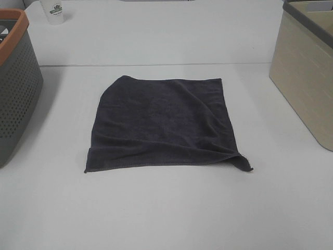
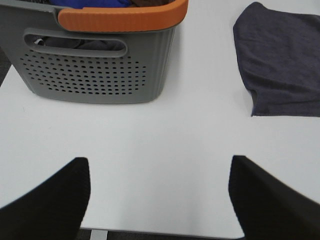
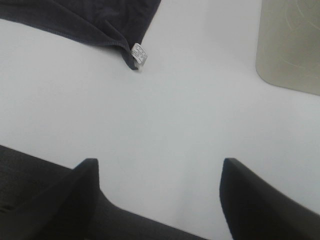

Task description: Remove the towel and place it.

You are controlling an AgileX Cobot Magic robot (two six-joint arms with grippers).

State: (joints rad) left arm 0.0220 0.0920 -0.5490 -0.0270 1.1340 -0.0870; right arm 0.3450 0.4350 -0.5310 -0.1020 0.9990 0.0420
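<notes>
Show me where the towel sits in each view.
Exterior high: the towel lies flat mid-table.
Left wrist: upper right, beside the grey basket.
Right wrist: top left, only its tagged corner.
Shared landmark: the beige bin, also in the right wrist view.

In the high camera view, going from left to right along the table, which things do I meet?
grey basket with orange rim → white cup, at the far edge → dark towel, lying flat in the middle → beige bin
</notes>
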